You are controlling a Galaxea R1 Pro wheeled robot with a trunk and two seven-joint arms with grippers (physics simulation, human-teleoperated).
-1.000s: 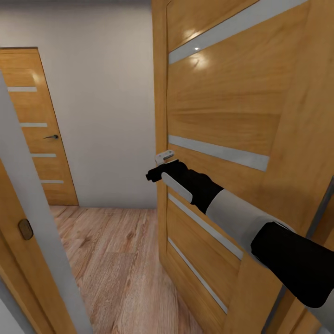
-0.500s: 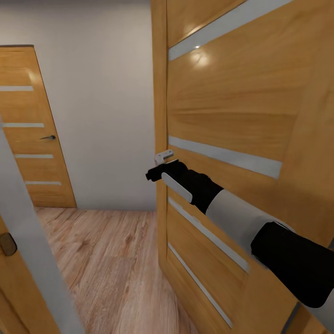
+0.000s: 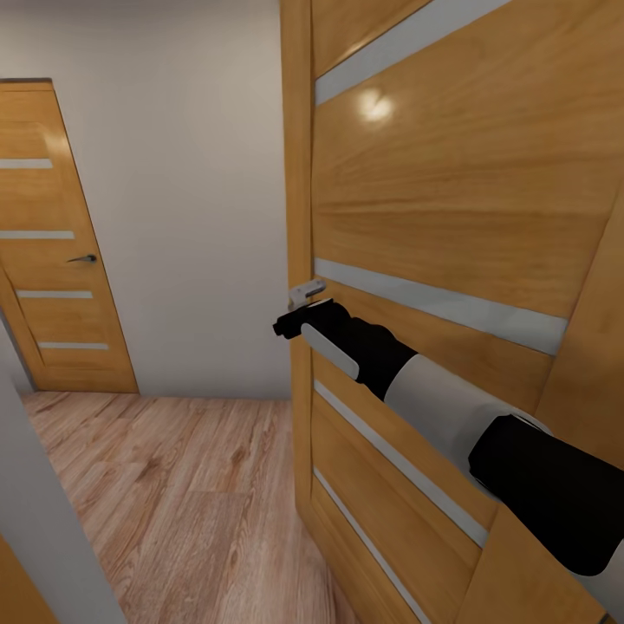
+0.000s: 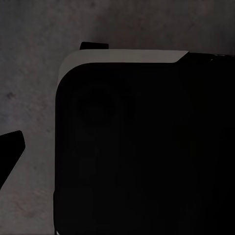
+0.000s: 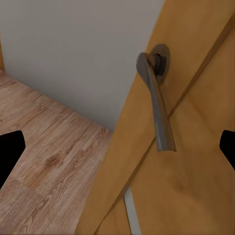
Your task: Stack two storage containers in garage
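The two storage containers are out of view. My right arm reaches forward to the free edge of an open wooden door. My right gripper sits just below the door's metal lever handle. In the right wrist view the handle hangs between the widely spread fingertips, untouched, so the right gripper is open and empty. My left gripper looks onto a black part of the robot's body over a dark grey surface, with one fingertip far out at the picture's edge.
Beyond the doorway lies light wood plank flooring in front of a white wall. A second, closed wooden door with a dark handle stands at the far left. A grey-white door frame crosses the near left corner.
The whole picture has shifted: the near door frame has slid out to the lower left and the open door looms larger. My right arm keeps its place in the picture.
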